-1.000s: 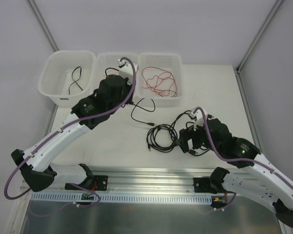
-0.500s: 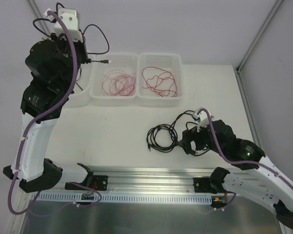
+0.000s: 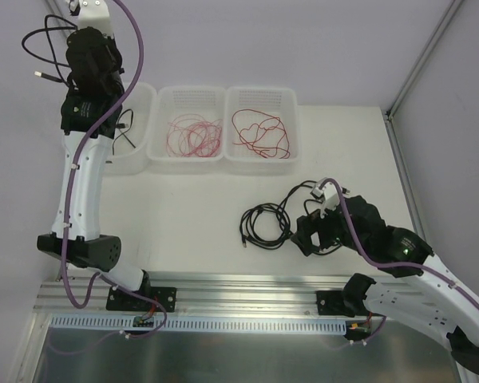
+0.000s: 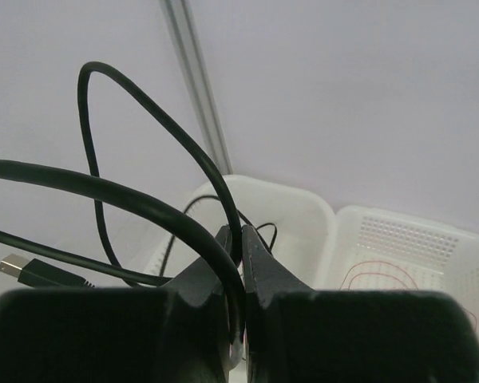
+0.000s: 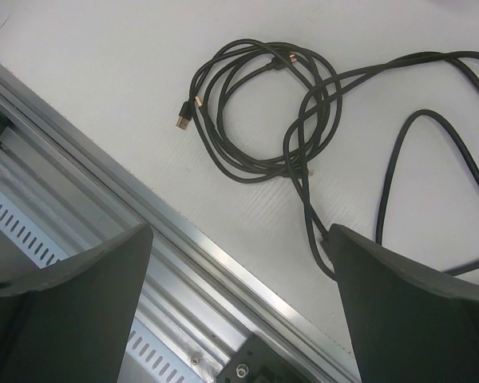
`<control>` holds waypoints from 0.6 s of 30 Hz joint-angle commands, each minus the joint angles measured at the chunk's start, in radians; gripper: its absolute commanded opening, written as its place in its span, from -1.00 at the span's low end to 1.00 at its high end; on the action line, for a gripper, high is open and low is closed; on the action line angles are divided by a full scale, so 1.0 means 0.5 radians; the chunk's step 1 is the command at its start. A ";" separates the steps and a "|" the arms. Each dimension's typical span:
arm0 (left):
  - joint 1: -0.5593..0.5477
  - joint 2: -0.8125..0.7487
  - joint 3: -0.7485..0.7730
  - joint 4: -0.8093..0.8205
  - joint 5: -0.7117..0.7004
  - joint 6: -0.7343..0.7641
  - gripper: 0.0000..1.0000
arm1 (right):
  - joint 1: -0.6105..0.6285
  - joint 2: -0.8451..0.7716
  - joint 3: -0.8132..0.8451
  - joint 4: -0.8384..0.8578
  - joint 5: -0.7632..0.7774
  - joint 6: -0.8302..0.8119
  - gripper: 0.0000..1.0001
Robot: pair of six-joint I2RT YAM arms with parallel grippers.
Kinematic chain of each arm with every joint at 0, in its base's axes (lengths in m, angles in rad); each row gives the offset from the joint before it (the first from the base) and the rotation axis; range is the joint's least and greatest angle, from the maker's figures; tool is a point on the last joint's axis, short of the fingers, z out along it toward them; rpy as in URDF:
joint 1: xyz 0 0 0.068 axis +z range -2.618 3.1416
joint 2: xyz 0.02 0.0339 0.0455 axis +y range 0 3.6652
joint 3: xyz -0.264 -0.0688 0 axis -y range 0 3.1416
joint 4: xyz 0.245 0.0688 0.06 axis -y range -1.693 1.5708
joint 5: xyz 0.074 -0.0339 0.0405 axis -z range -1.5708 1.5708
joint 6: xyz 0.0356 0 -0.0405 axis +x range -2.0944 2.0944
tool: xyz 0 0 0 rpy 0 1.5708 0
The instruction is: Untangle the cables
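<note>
Cables (image 3: 263,226) tangled in a black coil lie toward the tabletop's (image 3: 184,207) near edge, just left of the wide-open, empty right gripper (image 3: 310,233), while the closed left gripper (image 4: 239,233) holds one black cable (image 4: 104,190) above the far-left bin (image 4: 299,199).

We take this for a robotics lab bench — two white arms (image 3: 76,191) bolted to an aluminium rail (image 3: 247,285) at the near edge of a plain white table (image 3: 184,211) (three white plastic bins (image 3: 188,163) lined along its back), closed in by pale panels (image 3: 303,40) on metal struts (image 3: 427,53).
</note>
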 commanded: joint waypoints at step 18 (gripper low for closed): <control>0.293 0.339 -0.580 0.350 0.112 -0.313 -1.00 | 0.001 -0.007 -0.226 0.179 -0.254 -0.026 0.96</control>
